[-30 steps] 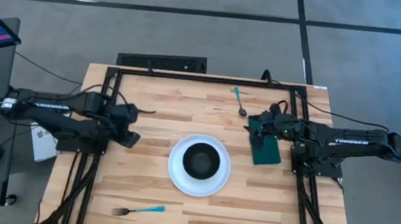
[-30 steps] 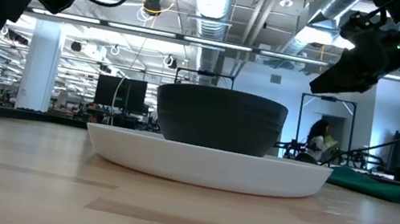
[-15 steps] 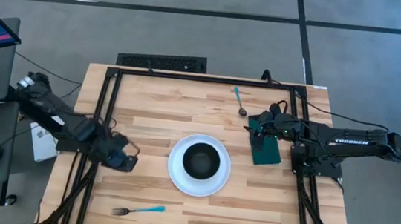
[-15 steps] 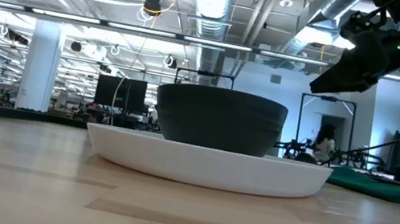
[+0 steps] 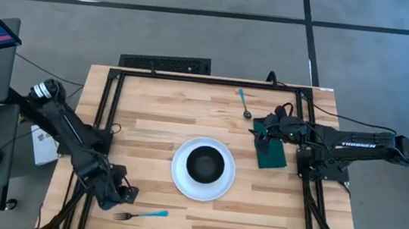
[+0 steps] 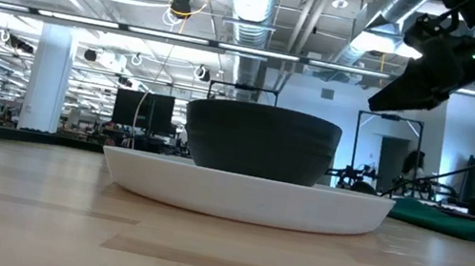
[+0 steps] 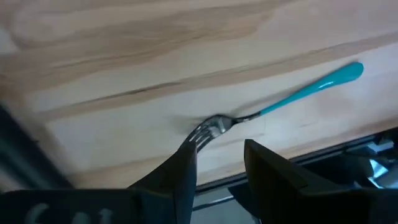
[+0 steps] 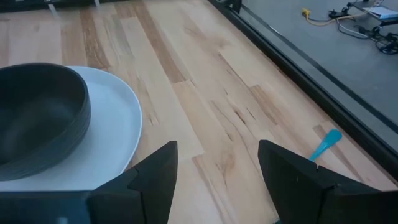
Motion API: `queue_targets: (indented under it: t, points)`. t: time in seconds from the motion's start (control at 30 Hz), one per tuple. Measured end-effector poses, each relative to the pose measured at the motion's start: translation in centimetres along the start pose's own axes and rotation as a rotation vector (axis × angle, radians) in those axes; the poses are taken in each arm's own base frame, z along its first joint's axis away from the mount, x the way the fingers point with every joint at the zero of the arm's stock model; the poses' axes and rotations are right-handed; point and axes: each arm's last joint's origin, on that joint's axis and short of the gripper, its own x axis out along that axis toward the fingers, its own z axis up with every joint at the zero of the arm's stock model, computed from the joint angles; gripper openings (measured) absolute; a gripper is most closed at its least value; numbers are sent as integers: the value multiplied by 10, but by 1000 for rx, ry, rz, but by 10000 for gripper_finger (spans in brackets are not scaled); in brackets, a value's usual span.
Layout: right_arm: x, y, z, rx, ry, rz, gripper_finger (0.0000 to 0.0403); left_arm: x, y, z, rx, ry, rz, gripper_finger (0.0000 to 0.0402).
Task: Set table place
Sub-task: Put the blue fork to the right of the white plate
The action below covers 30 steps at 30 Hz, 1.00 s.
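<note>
A blue-handled fork (image 5: pixel 139 214) lies flat near the table's near left edge, tines toward the left. My left gripper (image 5: pixel 124 194) hovers open just above it. In the left wrist view the tines (image 7: pixel 208 127) lie just beyond my left gripper (image 7: pixel 221 158), untouched. A black bowl (image 5: pixel 203 163) stands in the white plate (image 5: pixel 179 179) at the table's middle. A dark green napkin (image 5: pixel 271 155) lies flat to the plate's right. My right gripper (image 5: pixel 259 133) hangs open above the napkin's far left corner. A blue-handled spoon (image 5: pixel 244 102) lies at the far side.
The table's black frame (image 5: pixel 105 119) runs along its edges, close beside the left arm. Bare planks lie between the plate and the near edge. The right wrist view looks past the open right gripper (image 8: pixel 217 162) at the plate (image 8: pixel 112 124) and the spoon's handle tip (image 8: pixel 326 144).
My left gripper has swung from beside the plate's left toward the table's near edge and sunk over the fork, rolling its wrist as it went. It has left the low view. Its fingers have stayed open. My right arm has kept still.
</note>
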Motion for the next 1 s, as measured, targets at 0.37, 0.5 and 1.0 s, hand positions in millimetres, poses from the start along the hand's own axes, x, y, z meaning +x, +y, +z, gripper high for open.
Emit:
queue_targets:
  t: [0.37, 0.5, 1.0]
  points:
    - [0, 0, -5, -13, 46, -1, 249, 33, -9, -13, 4, 98, 53, 122]
    - [0, 0, -5, -13, 47, -1, 249, 33, -8, -14, 6, 106, 63, 122]
    - [0, 0, -5, -13, 47, -1, 249, 33, 3, -20, 41, 97, 98, 122]
